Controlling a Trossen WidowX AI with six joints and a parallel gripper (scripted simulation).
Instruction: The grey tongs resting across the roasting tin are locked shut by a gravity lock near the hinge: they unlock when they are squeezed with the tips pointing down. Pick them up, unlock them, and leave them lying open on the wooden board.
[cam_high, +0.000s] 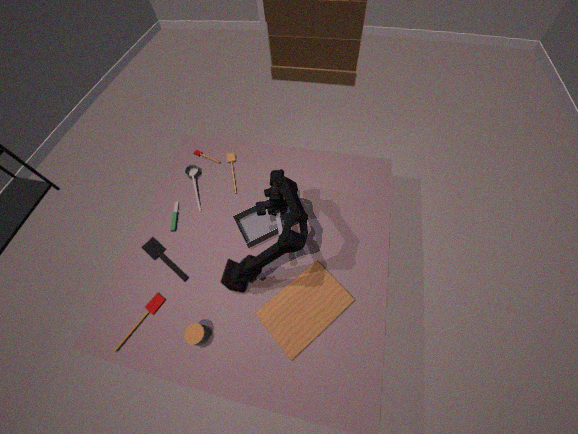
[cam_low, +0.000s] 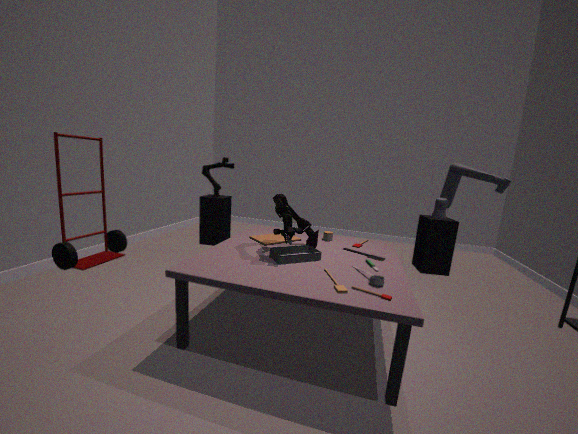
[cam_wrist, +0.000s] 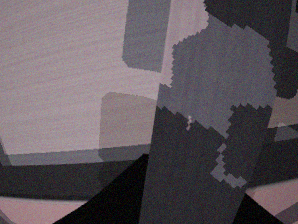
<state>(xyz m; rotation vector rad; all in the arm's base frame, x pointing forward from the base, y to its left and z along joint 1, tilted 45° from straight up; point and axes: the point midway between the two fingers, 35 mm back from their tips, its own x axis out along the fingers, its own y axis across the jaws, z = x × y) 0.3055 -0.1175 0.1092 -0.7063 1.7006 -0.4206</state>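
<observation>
My gripper (cam_low: 288, 239) (cam_wrist: 173, 167) is shut on the grey tongs (cam_wrist: 220, 65). It hangs above the roasting tin (cam_high: 241, 230) (cam_low: 295, 257) (cam_wrist: 45, 181). In the wrist view the tongs run as a broad grey band from the top down between the black fingers, with patchy shadow on them. The hinge, the tips and whether the tongs are locked cannot be made out; in the top and exterior views they are mostly hidden by the arm or too small. The wooden board (cam_high: 305, 310) (cam_low: 267, 240) lies flat, apart from the tin, with no tongs on it.
A round wooden-topped pot (cam_high: 194, 334) (cam_low: 327, 236) stands near the arm base. A black spatula (cam_high: 172, 266), a red-headed spatula (cam_high: 155, 303), a green-handled knife (cam_high: 174, 221), a ladle (cam_high: 197, 192), a wooden spatula (cam_high: 233, 175) and a small red-tipped brush (cam_high: 210, 158) lie on the table.
</observation>
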